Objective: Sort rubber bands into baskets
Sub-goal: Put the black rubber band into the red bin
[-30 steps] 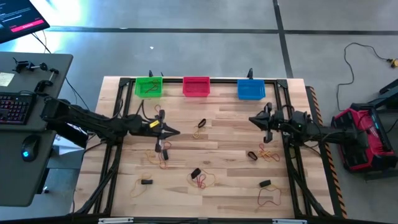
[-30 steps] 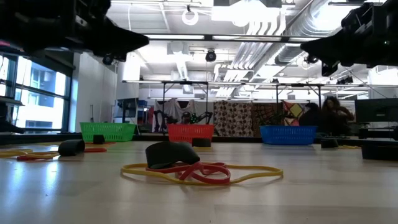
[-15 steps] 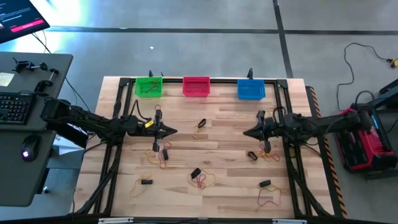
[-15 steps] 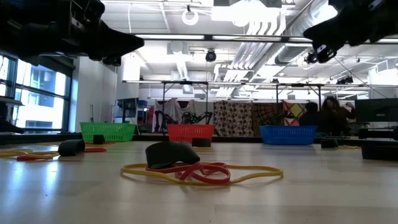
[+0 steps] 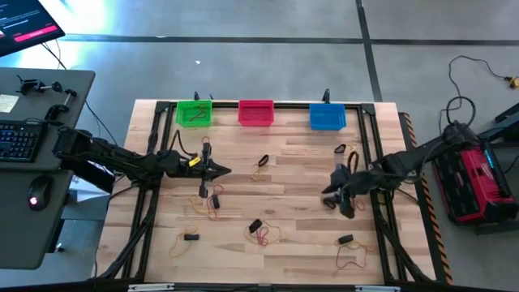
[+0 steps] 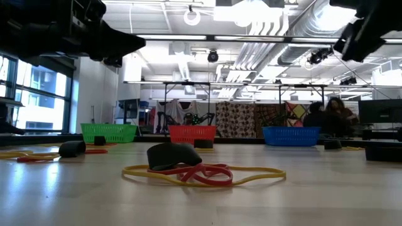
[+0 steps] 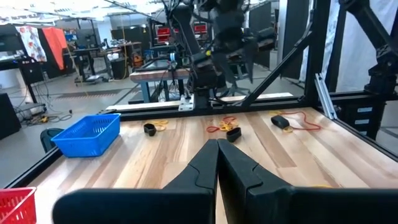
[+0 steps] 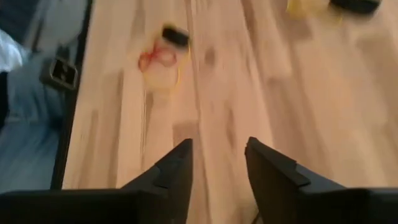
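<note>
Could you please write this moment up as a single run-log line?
left end effector: shut, empty, hovering mid-table | right end effector: open, empty, over bands at right | baskets: far edge

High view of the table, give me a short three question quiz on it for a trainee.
1. True or false: the right end effector is open.
2. Which basket holds a band: A green, B red, C blue?
3. Fill in: the left end effector is ____.

Key: 1 true, the wrist view shows a gap between its fingers. 2 A. 3 shut.
</note>
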{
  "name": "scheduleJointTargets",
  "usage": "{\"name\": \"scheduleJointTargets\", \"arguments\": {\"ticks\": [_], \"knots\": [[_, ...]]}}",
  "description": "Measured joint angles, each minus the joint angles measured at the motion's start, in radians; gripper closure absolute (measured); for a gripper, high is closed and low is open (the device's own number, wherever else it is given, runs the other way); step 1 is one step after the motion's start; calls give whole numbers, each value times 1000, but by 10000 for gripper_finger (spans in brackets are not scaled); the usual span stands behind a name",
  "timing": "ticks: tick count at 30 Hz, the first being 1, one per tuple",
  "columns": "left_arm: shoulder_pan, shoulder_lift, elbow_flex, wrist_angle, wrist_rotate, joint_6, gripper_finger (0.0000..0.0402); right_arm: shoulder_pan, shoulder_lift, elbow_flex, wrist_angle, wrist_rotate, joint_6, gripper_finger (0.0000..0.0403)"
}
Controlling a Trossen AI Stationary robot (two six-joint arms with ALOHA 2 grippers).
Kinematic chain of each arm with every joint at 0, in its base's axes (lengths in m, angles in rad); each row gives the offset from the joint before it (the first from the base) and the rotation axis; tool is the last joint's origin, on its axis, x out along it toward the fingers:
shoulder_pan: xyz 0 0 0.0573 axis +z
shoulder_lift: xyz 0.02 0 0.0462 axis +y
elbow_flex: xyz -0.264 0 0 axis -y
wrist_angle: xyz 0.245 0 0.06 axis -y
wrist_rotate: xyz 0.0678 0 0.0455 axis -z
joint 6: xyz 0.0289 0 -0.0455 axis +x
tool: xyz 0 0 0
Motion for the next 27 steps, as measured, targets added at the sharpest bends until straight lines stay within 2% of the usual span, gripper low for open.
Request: {"name": "scheduleJointTargets", "arguments": {"ticks": [8,13,17,27], "knots": [[0,0,0,-5,0,-5,401,156,208,136,-189,-56,179,229],[0,0,0,-13,0,-7,401,251,344,171,-270,-143,270,228],[0,0,0,-17,0,-15,401,305,439,170,-291,-227,325,228],[0,0,0,-49,0,-32,401,356,578,169,-217,-306,317,228]]}}
